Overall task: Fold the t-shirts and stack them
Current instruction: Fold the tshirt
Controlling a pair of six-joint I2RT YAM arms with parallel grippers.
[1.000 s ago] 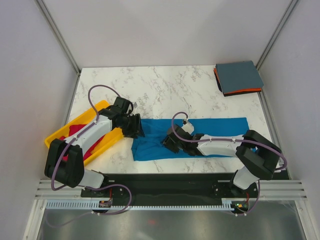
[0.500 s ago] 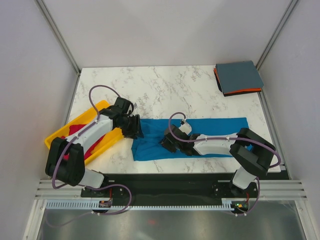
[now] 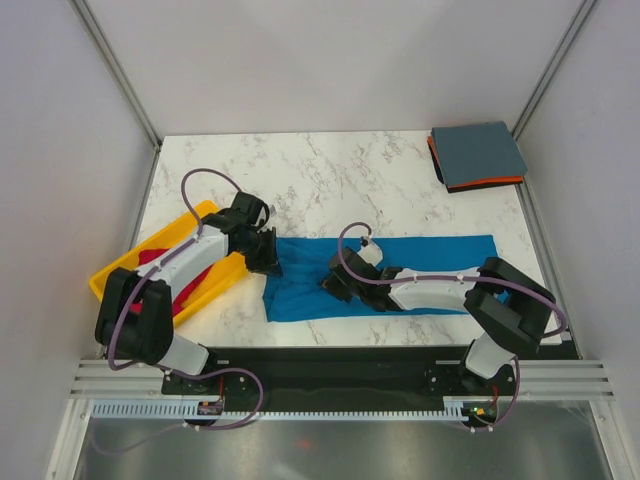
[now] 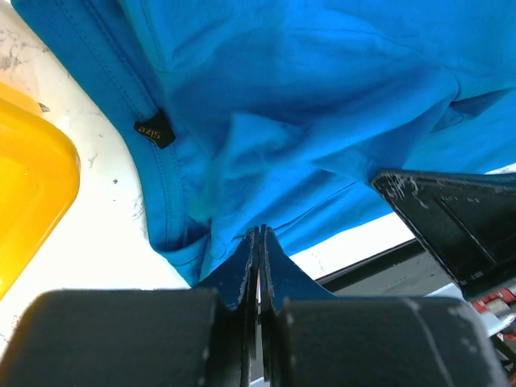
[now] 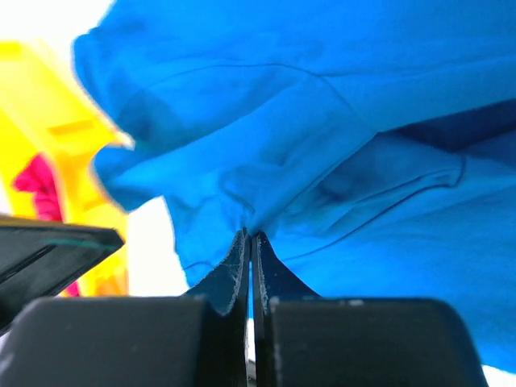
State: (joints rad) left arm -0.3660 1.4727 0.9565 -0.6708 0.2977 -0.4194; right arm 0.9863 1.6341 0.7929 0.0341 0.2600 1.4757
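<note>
Left fingers [image 4: 239,278] are pressed flat together, their tips at the edge of the blue t-shirt [image 3: 430,262]. The right fingers [image 5: 231,272] are shut the same way, and the cloth puckers to a point where they meet, so they appear to be pinching the blue shirt. How much fabric, if any, the left pair has caught is hard to tell, since its tips sit right at the shirt's edge.

By my reading the task is roughly half done. At the far right corner of the counter [image 3: 330,175] the grey-blue t-shirt [image 3: 478,150] lies folded square on top of the orange t-shirt [image 3: 482,183], which shows only as a thin rim beneath it. The blue shirt is partway folded: a long band across the near middle of the counter, flat toward the right and bunched at its left end. It needs at least one more fold before it can join the stack. The magenta-red t-shirt [image 3: 152,262] is crumpled in the yellow tray [image 3: 204,212] at the left, not yet started.

Both sets of fingers are at the bunched left end of the blue shirt. The left pair is shut at the edge nearest the tray, close to the small black size tag [image 4: 154,129]. The right pair grips just beside it, a little further in along the band.
</note>
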